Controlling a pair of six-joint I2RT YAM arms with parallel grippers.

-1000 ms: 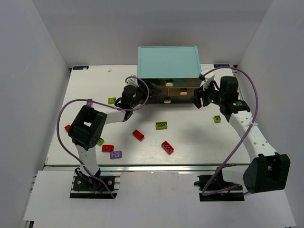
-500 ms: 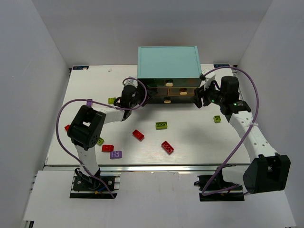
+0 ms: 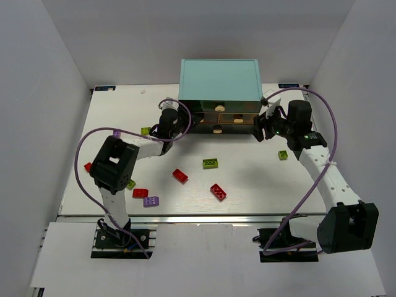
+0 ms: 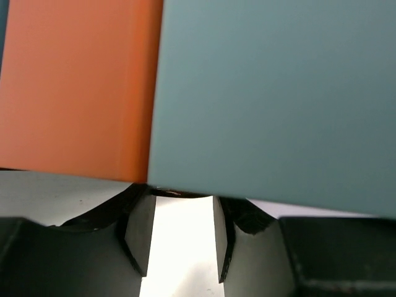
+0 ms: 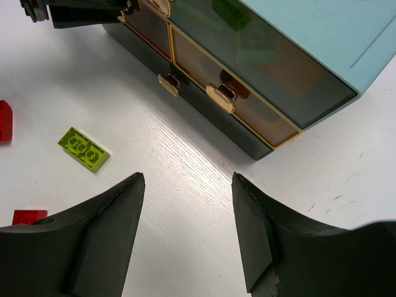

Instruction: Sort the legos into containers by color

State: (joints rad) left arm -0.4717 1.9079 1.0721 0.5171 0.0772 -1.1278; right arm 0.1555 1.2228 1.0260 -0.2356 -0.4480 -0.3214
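Note:
The containers are see-through drawers with cream knobs in a dark-framed cabinet with a teal top. Green legos show through one drawer front. On the table lie yellow-green legos, red ones and two purple ones. My left gripper is pressed up to the cabinet's left front corner; its fingers are closed on the knob of the left middle drawer. My right gripper hangs open over bare table by the cabinet's right front.
Another red lego and a green one lie beside the left arm's elbow. In the left wrist view the cabinet's orange and teal panels fill the picture. White walls enclose the table on three sides.
The left gripper has crept closer to the cabinet's left corner and its jaws have narrowed. The right arm has barely moved. The legos lie where they were.

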